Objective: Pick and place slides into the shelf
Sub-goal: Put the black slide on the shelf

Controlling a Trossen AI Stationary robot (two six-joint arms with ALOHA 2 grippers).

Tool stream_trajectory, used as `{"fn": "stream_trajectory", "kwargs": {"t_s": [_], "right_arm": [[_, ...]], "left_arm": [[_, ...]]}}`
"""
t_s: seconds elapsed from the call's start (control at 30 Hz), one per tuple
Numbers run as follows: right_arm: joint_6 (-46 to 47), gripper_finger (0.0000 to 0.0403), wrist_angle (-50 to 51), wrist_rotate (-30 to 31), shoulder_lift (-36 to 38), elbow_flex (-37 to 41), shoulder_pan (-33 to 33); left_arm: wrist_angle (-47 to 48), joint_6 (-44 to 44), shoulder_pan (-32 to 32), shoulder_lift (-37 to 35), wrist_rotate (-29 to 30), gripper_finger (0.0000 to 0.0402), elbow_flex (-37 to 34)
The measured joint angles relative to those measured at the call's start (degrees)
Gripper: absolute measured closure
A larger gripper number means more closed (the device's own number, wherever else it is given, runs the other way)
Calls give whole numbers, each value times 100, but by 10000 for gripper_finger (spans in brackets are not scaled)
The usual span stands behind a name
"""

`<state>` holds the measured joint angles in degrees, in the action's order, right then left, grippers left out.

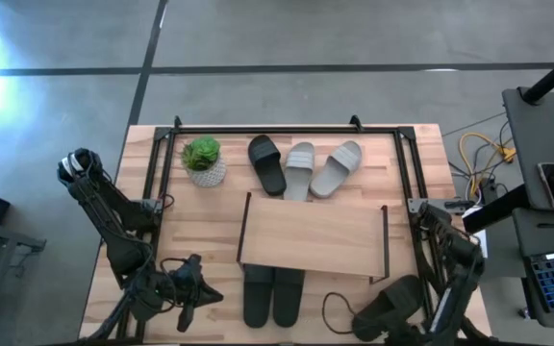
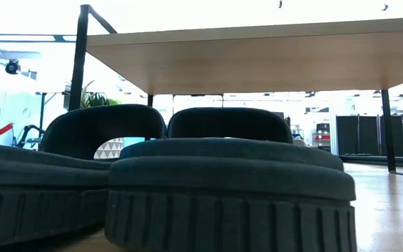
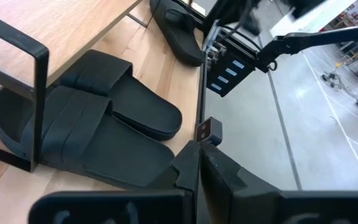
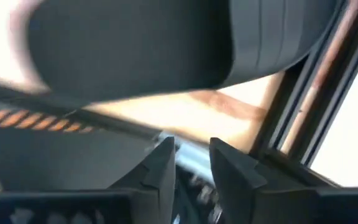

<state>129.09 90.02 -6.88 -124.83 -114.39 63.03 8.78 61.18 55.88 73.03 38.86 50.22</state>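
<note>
The shelf (image 1: 311, 235) stands mid-table, its plank top low over two black slides (image 1: 273, 293) that lie side by side with their heels sticking out on the near side; they fill the low view (image 2: 229, 189). Beyond the shelf lie a black slide (image 1: 267, 163) and two light grey slides (image 1: 320, 170). Another black slide (image 1: 385, 306) rests flat at the near right. My right gripper (image 4: 191, 165) points down just beside it, fingers a little apart with nothing between them. My left gripper (image 3: 197, 168) hangs shut at the near left, clear of everything.
A small potted plant (image 1: 203, 160) stands at the far left. Black rails (image 1: 287, 128) frame the tabletop. A dark cable loop (image 1: 335, 309) from my right arm hangs above the wood between the shelf and the near-right slide. Bare wood lies left of the shelf.
</note>
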Motion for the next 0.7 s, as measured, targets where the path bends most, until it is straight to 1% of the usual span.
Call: {"fn": "stream_trajectory", "kwargs": {"t_s": [0.07,0.17,0.23,0.33,0.43,0.5,0.57,0.7], "right_arm": [[29,326,-3,69,269,-12,50],[156,336,-7,379,685,271,173],[145,338,2,494,960,621,252],[187,339,6,413,1246,1274,339],[191,339,-42,240,1414,1808,341],[173,339,-161,191,1459,2007,293],[98,339,-344,196,1463,2077,232],[95,339,-395,234,1360,2043,152]], "left_arm": [[-40,-4,0,0,-1,402,0],[-89,-4,-8,0,-3,402,15],[-85,-1,-33,0,-23,402,13],[-85,-3,-46,0,-16,402,13],[-93,-3,-78,2,-19,402,22],[-91,-1,-81,2,-16,402,22],[-88,0,-81,2,-14,402,22],[-83,5,-97,2,-19,402,15]]}}
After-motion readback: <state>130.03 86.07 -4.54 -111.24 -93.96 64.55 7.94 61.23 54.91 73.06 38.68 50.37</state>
